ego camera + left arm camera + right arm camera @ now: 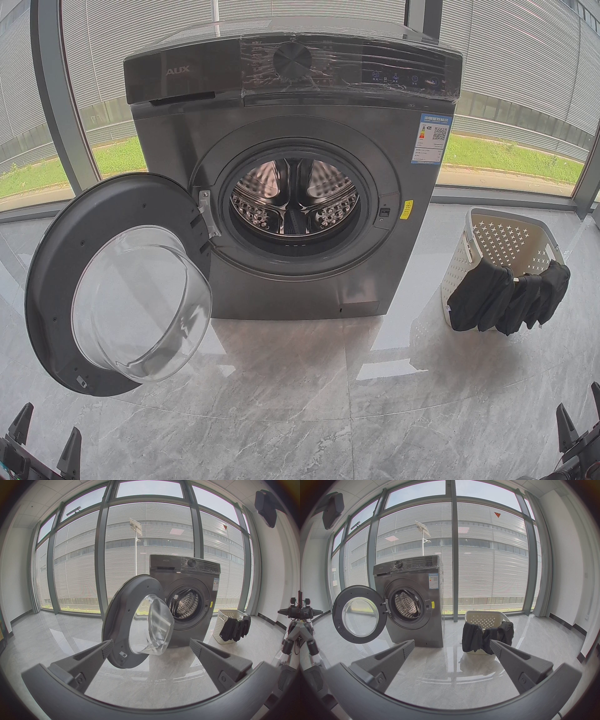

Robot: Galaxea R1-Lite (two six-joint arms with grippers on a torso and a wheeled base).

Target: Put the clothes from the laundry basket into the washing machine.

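The grey front-loading washing machine [300, 294] has its round glass door [122, 287] open at left. The white plastic laundry basket [459, 269] stands to its right, black clothes [500, 297] draped over the near rim.

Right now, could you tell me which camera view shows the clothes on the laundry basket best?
The head view: the clothes hang over the front rim of the laundry basket, near and unobstructed. The right wrist view shows them face-on but clipped by the right gripper. The left wrist view shows them distant, beside the washing machine.
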